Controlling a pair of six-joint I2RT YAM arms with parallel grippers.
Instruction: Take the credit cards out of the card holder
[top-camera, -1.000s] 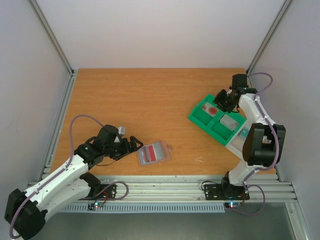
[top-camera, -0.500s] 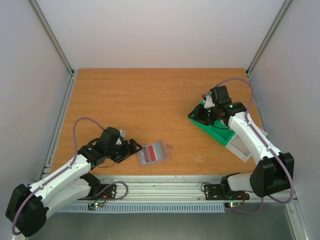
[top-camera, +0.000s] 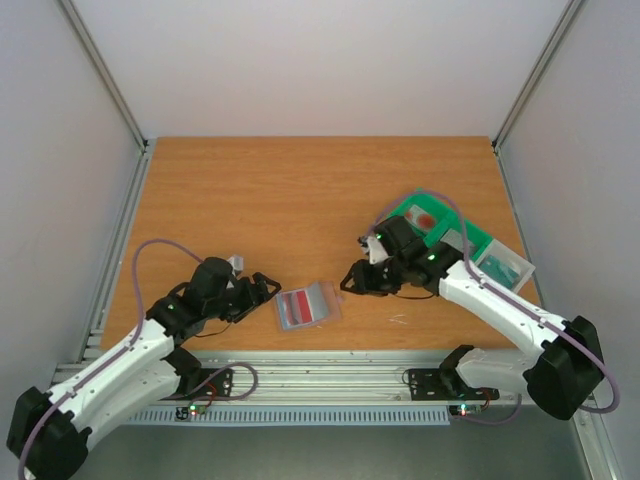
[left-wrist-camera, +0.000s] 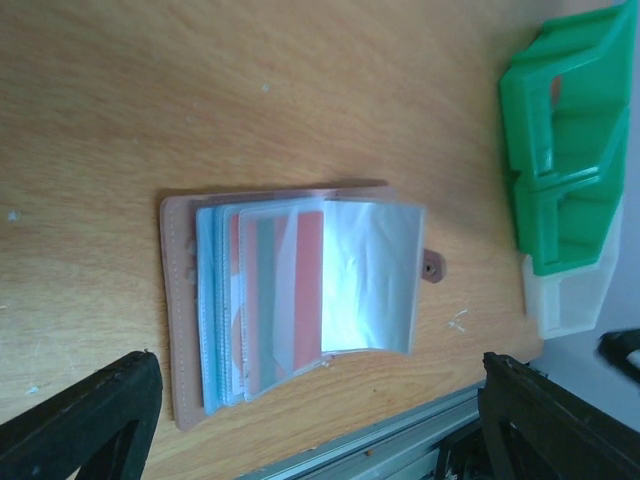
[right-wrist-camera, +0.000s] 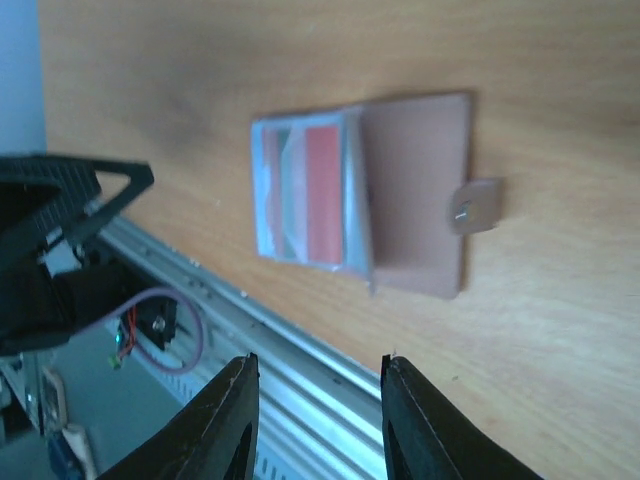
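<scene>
The card holder (top-camera: 309, 305) lies open near the table's front edge, a brownish cover with clear sleeves fanned out. A red card (top-camera: 296, 303) shows inside a sleeve, with paler cards behind it. It also shows in the left wrist view (left-wrist-camera: 300, 300) and the right wrist view (right-wrist-camera: 410, 190). A white card with a red round mark (top-camera: 425, 217) lies in the green tray. My left gripper (top-camera: 262, 289) is open and empty just left of the holder. My right gripper (top-camera: 352, 280) is open and empty just right of it, above the table.
A green compartmented tray (top-camera: 398, 222) with clear end compartments (top-camera: 505, 266) stands at the right, behind my right arm. The metal rail (top-camera: 330, 372) runs along the table's front edge, close to the holder.
My right arm has swung from over the green tray leftward and down to beside the card holder. My left gripper has barely moved.
</scene>
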